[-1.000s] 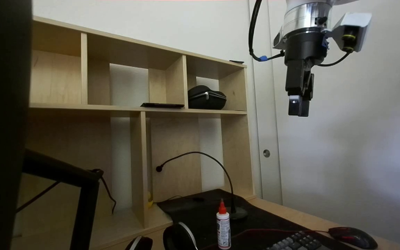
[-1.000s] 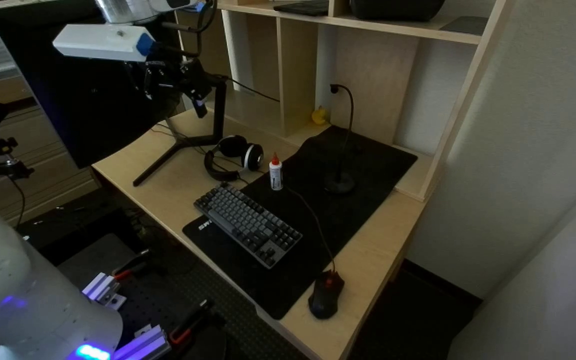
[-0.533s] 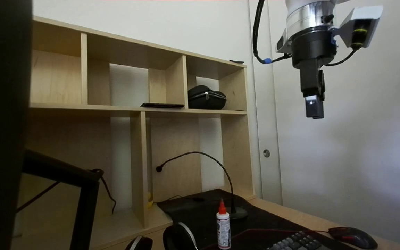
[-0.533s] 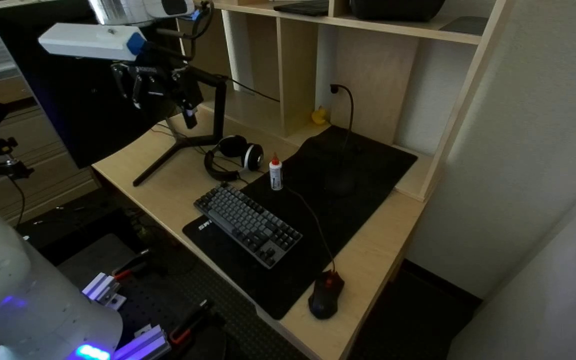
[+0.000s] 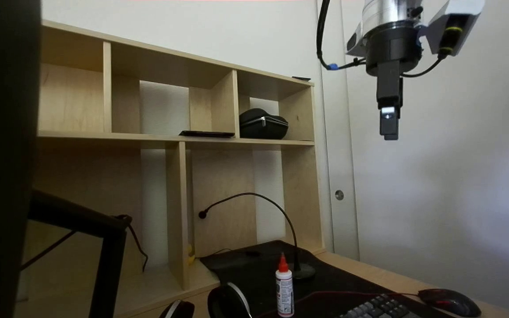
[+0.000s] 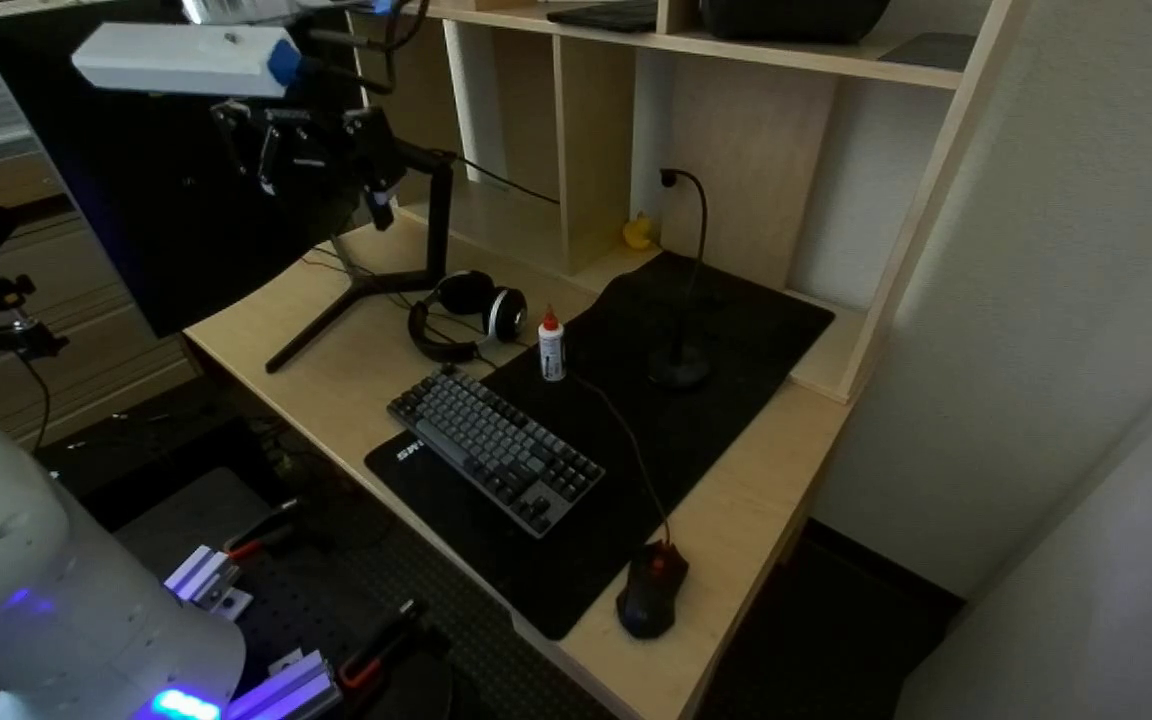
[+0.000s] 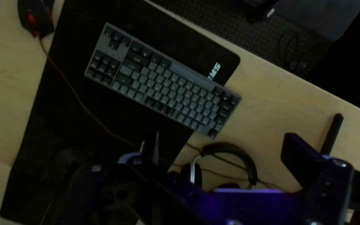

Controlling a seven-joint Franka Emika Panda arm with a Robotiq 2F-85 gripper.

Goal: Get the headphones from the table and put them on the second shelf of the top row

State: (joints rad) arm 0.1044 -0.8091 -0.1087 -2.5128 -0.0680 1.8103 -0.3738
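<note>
- Headphones (image 6: 467, 294): on the bare wood of the table (image 6: 756, 500), just left of the black mat (image 6: 681, 430); headband toward the near left, earcups toward the far right. Sides are as one faces the shelves.
- Gripper (image 7: 223, 140): spread wide, its two fingers (image 7: 302, 159) well apart. It hangs above the table, well apart from the headphones, which show between the fingers in the wrist view, partly hidden by the gripper.
- Second shelf of the top row (image 5: 199, 108): middle of three upper cubbies in the plywood shelf unit (image 5: 305, 185) on the far side. A flat black object (image 5: 207, 134) lies toward its right end.
- Right upper cubby: a black zipped case (image 5: 263, 126) sits inside.
- White bottle (image 6: 552, 352): red-tipped, upright on the mat near its left edge, right of the headphones.
- Keyboard (image 6: 496, 450): nearer than the bottle, mostly on the mat, left end reaching onto wood.
- Mouse (image 6: 653, 592): near right, on wood just beside the mat, cord running across the mat.
- Gooseneck stand (image 6: 680, 368): round base on the mat, right of the bottle.
- Monitor (image 6: 136, 170): far left; its stand (image 6: 439, 225) has feet on the table, left of the headphones.
- Yellow figure (image 6: 638, 231): far side, at the foot of the lower divider.
</note>
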